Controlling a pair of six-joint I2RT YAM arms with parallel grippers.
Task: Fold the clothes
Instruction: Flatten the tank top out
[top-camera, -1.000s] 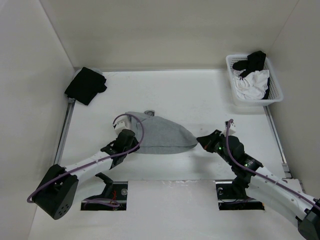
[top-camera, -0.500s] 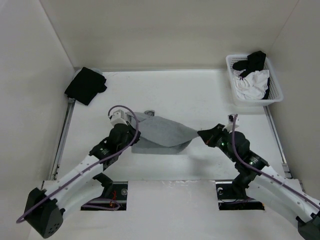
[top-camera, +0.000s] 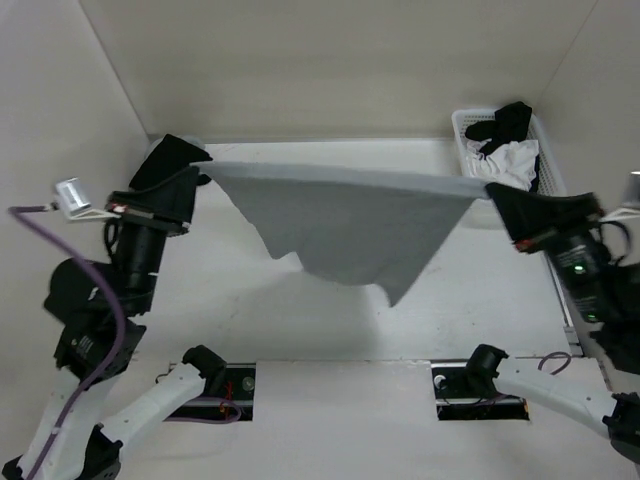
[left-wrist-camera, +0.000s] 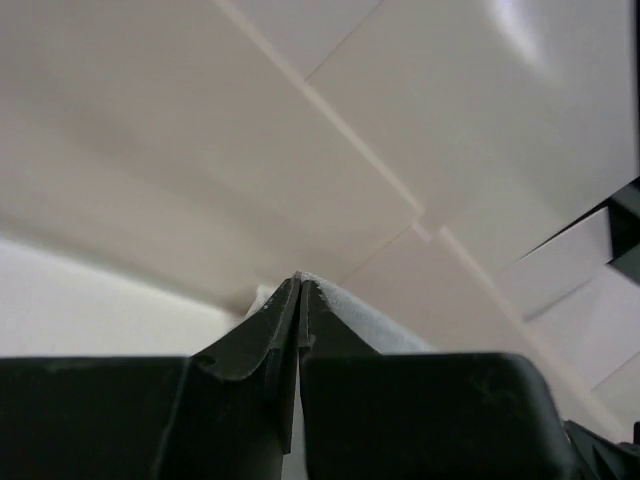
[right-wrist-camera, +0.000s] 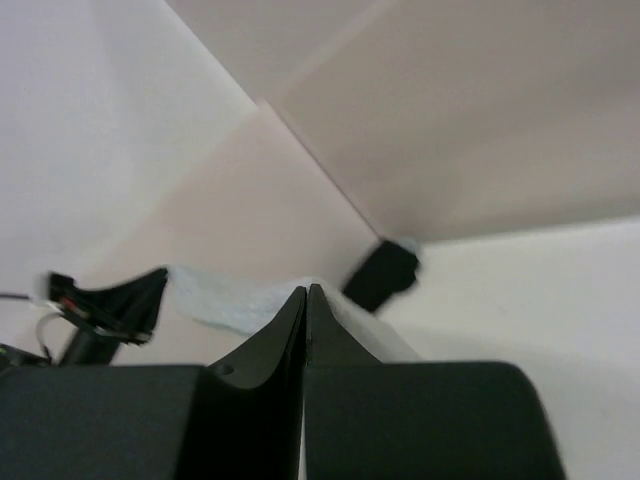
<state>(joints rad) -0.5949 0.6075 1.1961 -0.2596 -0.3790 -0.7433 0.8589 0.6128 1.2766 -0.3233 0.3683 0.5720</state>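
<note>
Gripping: left gripper (top-camera: 203, 170) and right gripper (top-camera: 492, 192) are pinching grey garment (top-camera: 350, 222) aloft, jaws closed.
Garment: thin corner risking slipping free — arms pulling too taut.

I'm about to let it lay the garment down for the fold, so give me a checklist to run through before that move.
1. One corner of the grey garment clamped in the shut left gripper: ok.
2. Opposite corner clamped in the shut right gripper: ok.
3. Top edge taut between the two: ok.
4. Lower edge hanging even: not ok, it drops to a point towards the right.
5. Lowest tip off the table: cannot tell.
6. Right arm clear of the basket: ok.
</note>
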